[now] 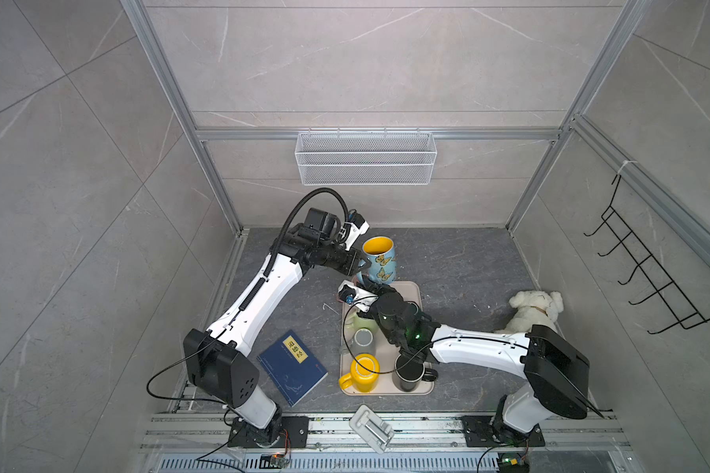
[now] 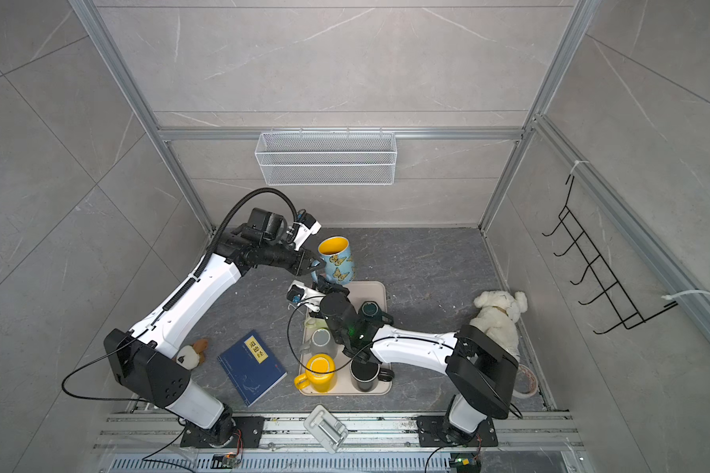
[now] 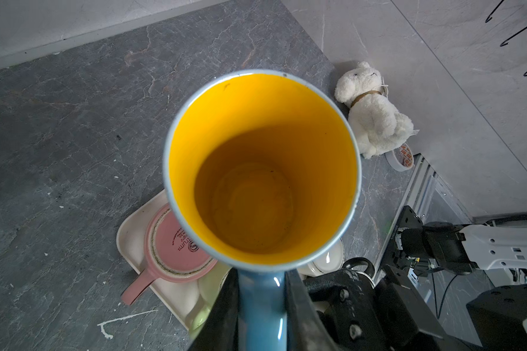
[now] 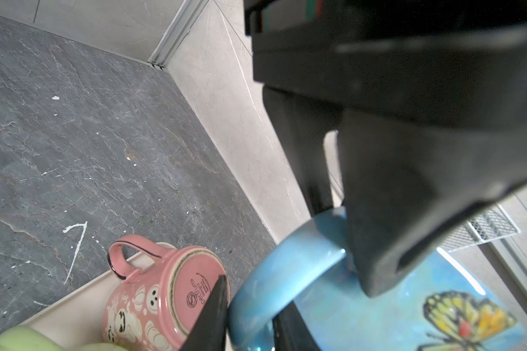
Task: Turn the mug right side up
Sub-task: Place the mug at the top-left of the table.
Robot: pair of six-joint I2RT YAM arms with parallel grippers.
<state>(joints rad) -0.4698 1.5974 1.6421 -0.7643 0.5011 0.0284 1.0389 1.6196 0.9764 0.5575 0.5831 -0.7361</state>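
mug: upright, yellow mouth up, at the far edge of the tray.
left gripper: you had it clamped on the mug's handle.
right gripper: fingers straddled the same handle; squeezing or loose, can't tell.

Light: even, diffuse, from overhead. Both top views are bright, with no blown areas. Shadows are soft and lie under the arms on the worktop. Wide-angle bending: frame rails splay toward the corners. Left wrist view is sharp; mug is shaded deep inside, with a white glint on the handle. Right wrist view: left pincer close to the lens, dark and blurred; butterfly soft.
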